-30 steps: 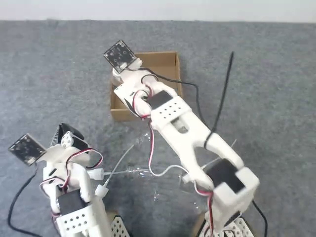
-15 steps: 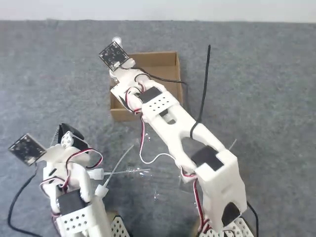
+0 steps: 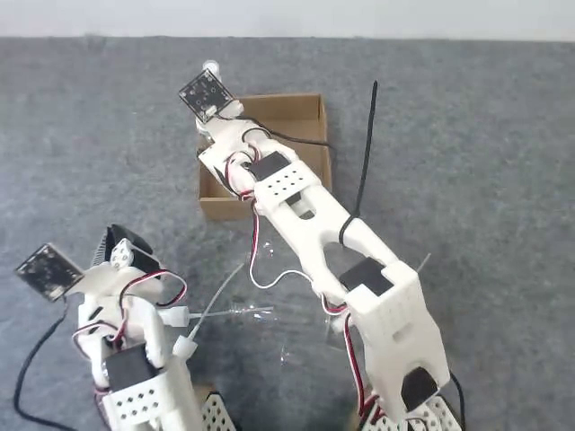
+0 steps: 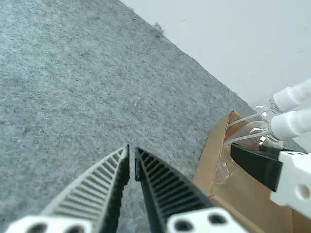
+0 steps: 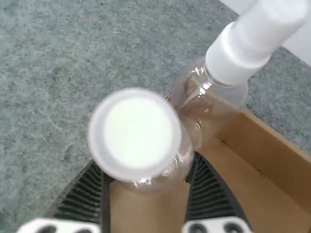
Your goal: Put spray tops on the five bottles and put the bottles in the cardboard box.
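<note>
1. The capped bottle [image 5: 136, 141] hangs upright over an edge of the cardboard box [image 3: 287, 97], probably to go down beside the second bottle [image 5: 214, 97] standing inside.
2. The right claw [image 5: 146, 179] clamps its glass body below the cap.
3. The left claw [image 4: 131, 150] is closed and empty, drawn back from the box.
4. The surface [image 3: 467, 162] is grey and felt-like, with a white wall [image 3: 359, 18] behind.

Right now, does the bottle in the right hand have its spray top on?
On: a white spray top caps the clear bottle clamped in the right hand.
</note>
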Available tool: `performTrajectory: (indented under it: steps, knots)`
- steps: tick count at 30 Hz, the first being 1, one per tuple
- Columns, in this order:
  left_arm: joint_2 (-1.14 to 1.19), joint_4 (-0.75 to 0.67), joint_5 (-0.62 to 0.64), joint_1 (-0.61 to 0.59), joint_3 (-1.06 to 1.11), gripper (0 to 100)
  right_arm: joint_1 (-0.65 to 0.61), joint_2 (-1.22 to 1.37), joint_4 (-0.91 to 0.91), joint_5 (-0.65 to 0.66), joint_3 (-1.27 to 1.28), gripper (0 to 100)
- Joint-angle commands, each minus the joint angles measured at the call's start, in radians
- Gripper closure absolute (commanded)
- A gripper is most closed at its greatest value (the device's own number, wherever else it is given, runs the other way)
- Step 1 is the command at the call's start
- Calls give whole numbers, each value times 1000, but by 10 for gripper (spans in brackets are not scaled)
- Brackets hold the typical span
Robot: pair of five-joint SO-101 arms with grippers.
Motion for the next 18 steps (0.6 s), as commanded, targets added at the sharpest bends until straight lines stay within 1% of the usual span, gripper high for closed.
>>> performTrajectory:
  steps: [1,5,12,18]
  knots:
    - [-12,-25,-11,-3,-13,987,18,-12,-13,-11,-54,992]
    - [-12,-25,-11,-3,-13,987,18,-12,-13,-11,-54,989]
    - [-12,-25,-11,-3,-13,987,13,-10,36,-11,-64,846]
    - [-12,-25,-11,-2,-13,987,13,-13,38,-11,-64,795]
